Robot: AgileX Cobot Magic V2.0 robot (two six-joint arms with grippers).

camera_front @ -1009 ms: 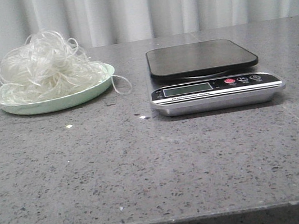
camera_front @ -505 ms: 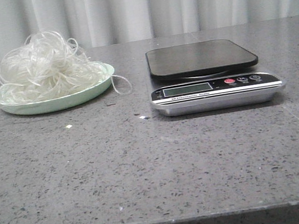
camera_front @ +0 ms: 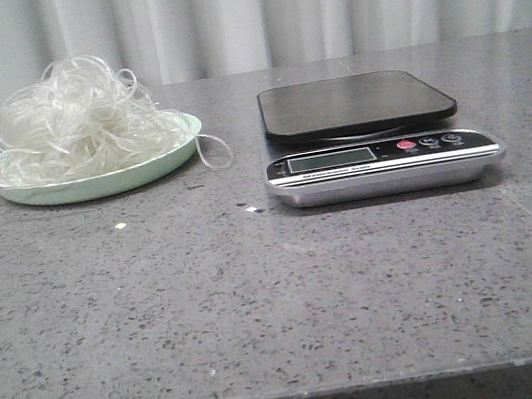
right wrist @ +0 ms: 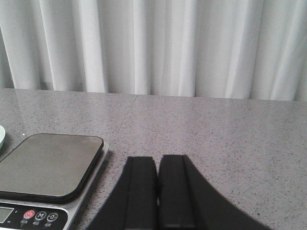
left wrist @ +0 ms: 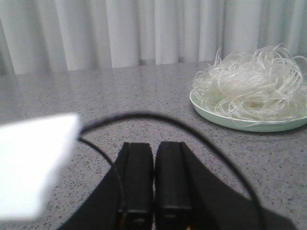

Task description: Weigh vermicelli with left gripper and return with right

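Resting surface: the grey table [camera_front: 262, 301] is set with everything; no arm is seen from the front.
Scale [camera_front: 377, 131]: its platform is bare, at 3 o'clock from the plate [camera_front: 91, 182].
Vermicelli [camera_front: 82, 122]: heaped on the plate, apparently untouched; weighing and return are both left.
Left gripper [left wrist: 153, 179]: fingers pressed together, nothing held.
Right gripper [right wrist: 157, 191]: likewise closed, nothing held.

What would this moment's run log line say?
phase: not started | vermicelli: on green plate | scale: platform bare | left pincer: shut, empty | right pincer: shut, empty
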